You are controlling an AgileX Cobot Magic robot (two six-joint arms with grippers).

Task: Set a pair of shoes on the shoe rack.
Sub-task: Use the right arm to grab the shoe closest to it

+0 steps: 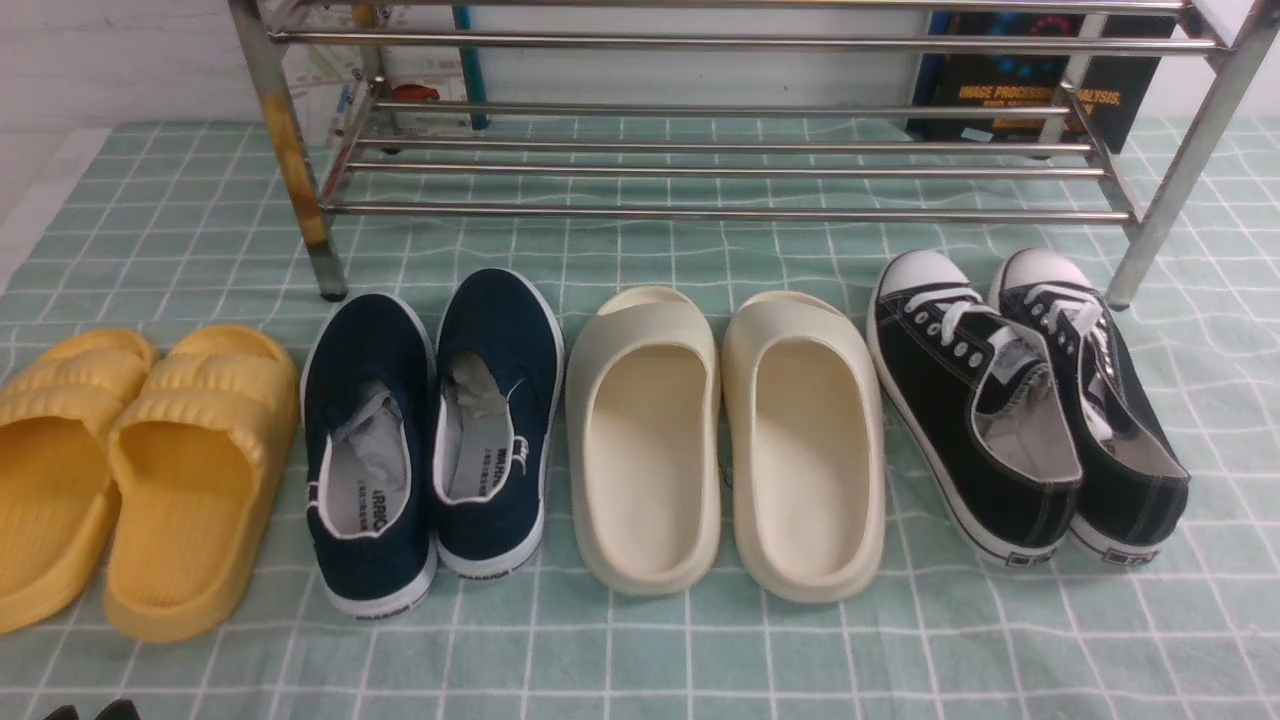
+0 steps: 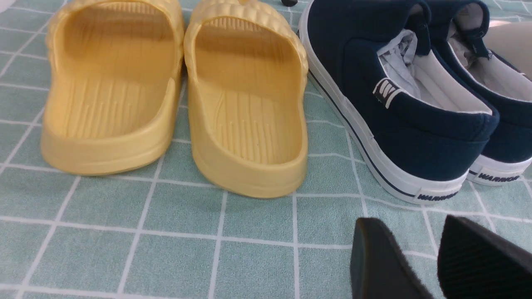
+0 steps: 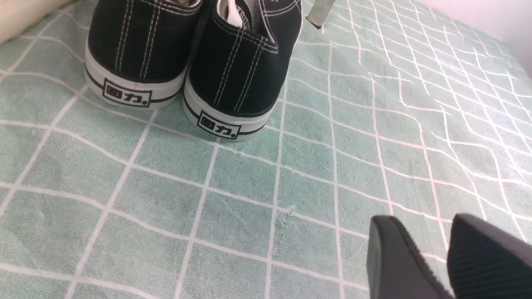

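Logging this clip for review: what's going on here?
Nothing is being handled yet. The pair of black canvas lace-up sneakers with white toe caps sits on the green checked cloth, rightmost in a row with yellow ribbed slides, navy slip-ons and cream slides, all in front of the chrome steel tube shoe rack, whose visible bars hold no shoes. The left tool hangs open near the yellow slides' heels, the right tool open near the sneakers' heels; both are empty.

The scene is lit bright & evenly by diffuse overhead light, w/ only faint soft shadows cast at the heels of the yellow slides (image 2: pixel 245 124), mild glare caught on the shoe rack (image 1: pixel 720 212) bars, and all 3 views rendered sharp.
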